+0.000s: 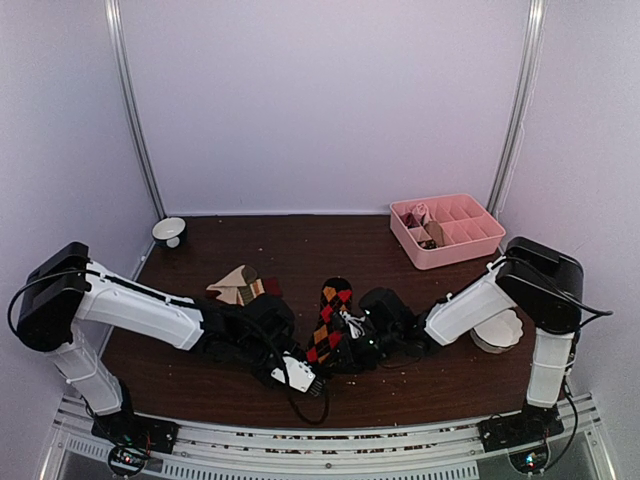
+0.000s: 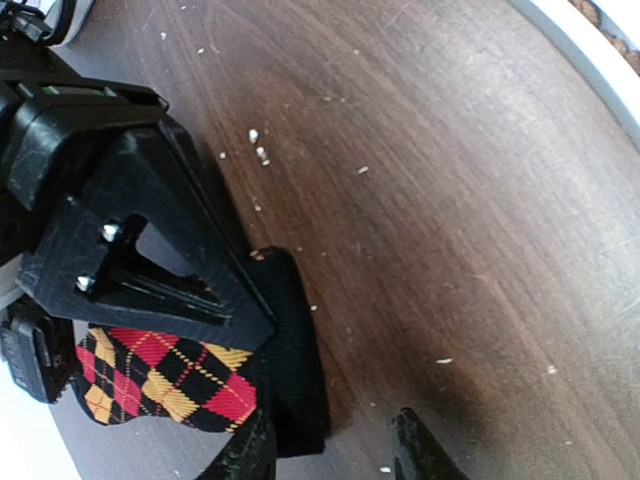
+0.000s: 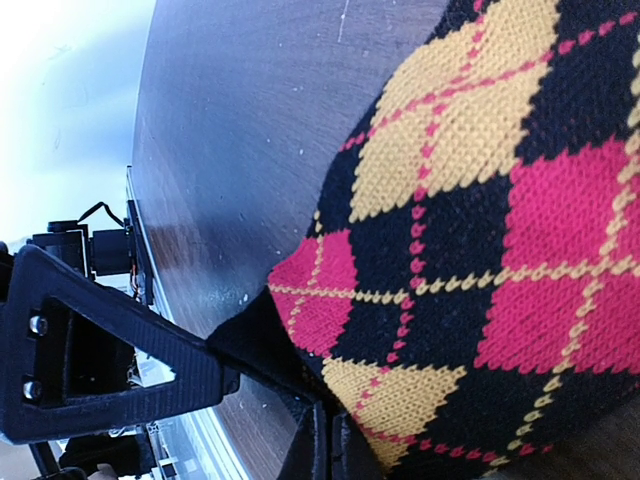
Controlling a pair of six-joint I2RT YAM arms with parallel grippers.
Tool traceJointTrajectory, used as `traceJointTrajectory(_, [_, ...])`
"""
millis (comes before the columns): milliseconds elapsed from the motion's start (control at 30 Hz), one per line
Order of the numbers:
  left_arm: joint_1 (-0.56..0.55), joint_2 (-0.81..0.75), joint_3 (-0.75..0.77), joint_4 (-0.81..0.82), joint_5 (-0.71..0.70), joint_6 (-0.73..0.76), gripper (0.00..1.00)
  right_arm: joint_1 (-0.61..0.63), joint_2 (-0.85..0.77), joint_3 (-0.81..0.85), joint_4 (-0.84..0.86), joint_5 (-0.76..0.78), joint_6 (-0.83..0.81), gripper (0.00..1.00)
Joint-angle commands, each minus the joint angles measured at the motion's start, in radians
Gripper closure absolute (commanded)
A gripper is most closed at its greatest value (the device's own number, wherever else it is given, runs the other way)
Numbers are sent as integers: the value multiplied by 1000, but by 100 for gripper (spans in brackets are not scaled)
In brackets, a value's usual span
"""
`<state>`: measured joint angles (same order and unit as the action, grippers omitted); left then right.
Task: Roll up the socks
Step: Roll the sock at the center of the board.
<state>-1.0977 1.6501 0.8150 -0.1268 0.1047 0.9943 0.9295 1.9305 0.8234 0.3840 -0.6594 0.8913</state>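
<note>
Two white-and-black robot arms, the left arm [image 1: 140, 310] and the right arm [image 1: 470, 305], meet at the middle of a dark wooden table [image 1: 440, 370]. Both bend over a black argyle sock [image 1: 332, 310] with red and orange diamonds. A pink divided tray [image 1: 440, 256] stands at the far right, well apart from the arms.

The argyle sock lies flat, running from the table's middle toward the near edge. A folded beige-tan sock [image 1: 238, 286] lies just left of it, beside the left arm's wrist.

The right gripper [image 3: 325, 450] is clenched on the sock's near end, its jaws closed to a slit with knit fabric between them. The left gripper [image 2: 330, 455] stands released, with part of the sock's cuff and bare wood between its fingers. Its left-hand finger [image 2: 248, 455] is at the sock's black cuff [image 2: 290, 370], just below the right gripper.

A small white bowl [image 1: 169, 232] stands in the far left corner. Pale crumbs [image 2: 258, 152] dot the wood.
</note>
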Motion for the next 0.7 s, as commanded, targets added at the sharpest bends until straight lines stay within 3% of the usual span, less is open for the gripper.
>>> traceJointTrajectory(0, [1, 38, 47, -45, 13, -30, 60, -7, 32, -43, -70, 9, 6, 100])
traceJointTrajectory(333, [12, 150, 152, -109, -24, -51, 65, -7, 7, -57, -64, 3, 5, 100])
traceJointTrajectory(667, [31, 174, 128, -186, -18, -62, 83, -8, 7, -88, -6, -2, 29, 100])
